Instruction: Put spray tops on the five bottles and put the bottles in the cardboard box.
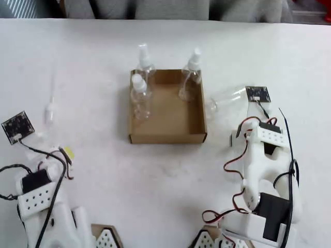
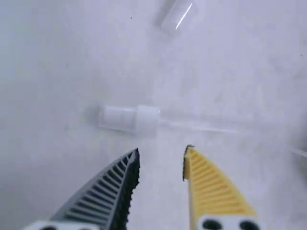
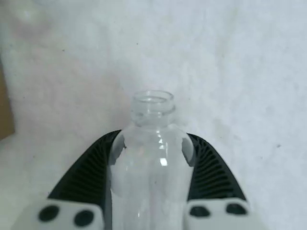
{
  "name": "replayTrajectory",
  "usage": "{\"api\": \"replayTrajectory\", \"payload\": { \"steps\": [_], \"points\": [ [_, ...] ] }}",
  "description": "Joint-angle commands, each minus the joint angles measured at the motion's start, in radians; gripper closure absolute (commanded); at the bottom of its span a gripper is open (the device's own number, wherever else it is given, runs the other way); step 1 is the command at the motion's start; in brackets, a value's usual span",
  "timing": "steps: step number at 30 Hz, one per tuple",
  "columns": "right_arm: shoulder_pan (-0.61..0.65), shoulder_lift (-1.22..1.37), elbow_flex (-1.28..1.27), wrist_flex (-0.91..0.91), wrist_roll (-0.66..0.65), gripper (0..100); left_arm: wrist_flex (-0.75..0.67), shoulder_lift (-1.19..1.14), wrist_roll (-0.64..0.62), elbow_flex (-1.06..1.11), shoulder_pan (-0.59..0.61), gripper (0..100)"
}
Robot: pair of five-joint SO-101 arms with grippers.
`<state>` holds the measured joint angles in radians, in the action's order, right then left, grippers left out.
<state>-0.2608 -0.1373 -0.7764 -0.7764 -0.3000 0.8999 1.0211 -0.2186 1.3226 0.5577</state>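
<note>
The cardboard box (image 1: 166, 137) sits mid-table with three capped spray bottles standing in it: one at the left wall (image 1: 140, 98), one in the back left corner (image 1: 145, 63), one in the back right corner (image 1: 190, 78). A clear bottle without a top (image 3: 152, 153) lies on the table right of the box (image 1: 225, 97), its open neck toward the box. My right gripper (image 3: 152, 158) is shut on the shoulders of another topless bottle. A loose spray top (image 2: 130, 118) with a thin tube lies on the table at far left (image 1: 49, 110). My left gripper (image 2: 161, 155) is open just short of it.
A small clear cap (image 2: 175, 14) lies beyond the spray top. Both arm bases and their cables stand along the front edge (image 1: 258, 175). Bare white table lies in front of the box and between the arms.
</note>
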Motion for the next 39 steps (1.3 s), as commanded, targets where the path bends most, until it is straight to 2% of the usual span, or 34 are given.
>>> {"api": "replayTrajectory", "payload": {
  "steps": [1, 4, 10, 13, 21, 29, 34, 36, 39],
  "points": [
    [-0.007, -0.002, 0.002, 0.008, -0.018, 98.3, 0.008, -0.168, -0.048, -0.121, 0.008, 87],
    [-0.007, -0.002, 0.002, 0.008, -0.018, 98.3, 0.006, -0.328, -0.08, -0.198, 0.044, 82],
    [-0.005, -0.002, 0.002, 0.008, -0.02, 98.3, 0.008, -0.552, -0.199, -0.315, 0.116, 60],
    [-0.005, -0.002, 0.002, 0.008, -0.054, 98.3, 0.008, -0.578, -0.238, -0.344, 0.125, 57],
    [0.015, -0.002, 0.0, -0.007, -0.069, 98.3, -0.058, -0.605, -0.292, -0.339, 0.117, 57],
    [0.015, -0.002, 0.0, -0.012, -0.094, 98.3, -0.063, -0.892, -0.318, -0.5, 0.111, 57],
    [0.015, -0.002, 0.0, -0.013, -0.103, 98.3, -0.072, -0.924, -0.344, -0.529, 0.107, 58],
    [0.015, -0.002, 0.0, -0.013, -0.103, 98.3, -0.072, -0.924, -0.342, -0.531, 0.105, 63],
    [0.015, -0.002, 0.0, -0.013, -0.103, 98.3, -0.074, -0.924, -0.336, -0.532, 0.099, 82]
  ]
}}
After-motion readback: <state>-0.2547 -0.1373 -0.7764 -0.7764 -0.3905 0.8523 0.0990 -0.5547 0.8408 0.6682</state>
